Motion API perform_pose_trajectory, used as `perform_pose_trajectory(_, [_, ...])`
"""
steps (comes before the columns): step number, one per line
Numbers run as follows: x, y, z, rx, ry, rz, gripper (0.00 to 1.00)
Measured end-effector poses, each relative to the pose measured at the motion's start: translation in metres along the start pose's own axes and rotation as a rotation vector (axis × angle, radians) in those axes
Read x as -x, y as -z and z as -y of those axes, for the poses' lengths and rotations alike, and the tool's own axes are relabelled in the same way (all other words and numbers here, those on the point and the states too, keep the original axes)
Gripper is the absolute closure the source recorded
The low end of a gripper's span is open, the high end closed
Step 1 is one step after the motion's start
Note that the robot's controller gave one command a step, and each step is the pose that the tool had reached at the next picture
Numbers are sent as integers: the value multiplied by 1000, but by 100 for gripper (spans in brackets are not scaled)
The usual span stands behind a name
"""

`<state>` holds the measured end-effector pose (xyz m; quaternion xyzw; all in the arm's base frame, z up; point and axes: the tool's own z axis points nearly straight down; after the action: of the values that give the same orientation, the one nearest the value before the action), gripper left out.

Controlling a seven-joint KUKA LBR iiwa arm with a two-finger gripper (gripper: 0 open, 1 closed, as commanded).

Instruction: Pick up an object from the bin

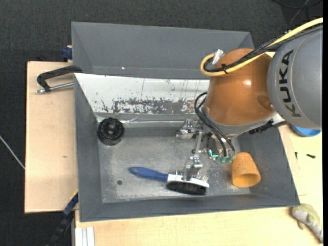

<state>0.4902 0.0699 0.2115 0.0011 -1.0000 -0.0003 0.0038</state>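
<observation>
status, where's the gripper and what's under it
Gripper low over the black head of the blue-handled brush, front of bin. Orange cup close beside it. Black round cap far left, clear.

My orange cover [238, 91] blocks the right rear corner of the bin [84, 152], just right of the frame's middle, and my arm [302, 81] runs off the right edge. The tip of my gripper [196, 168] stands in front of the blue-handled brush [154, 174] at lower centre, covering where handle meets bristle head, and I cannot tell whether I touch it. The black round thing [110, 130] at left is too small to name, and the orange cup [246, 170] has its upper left edge tucked under my cables [218, 142].
</observation>
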Motion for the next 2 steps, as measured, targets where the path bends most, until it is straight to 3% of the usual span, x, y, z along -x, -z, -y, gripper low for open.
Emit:
perform_pose_trajectory(1, [25,-139,-21,1,453,7,0])
perform_pose_trajectory(2, [28,-137,-20,0,452,20,100])
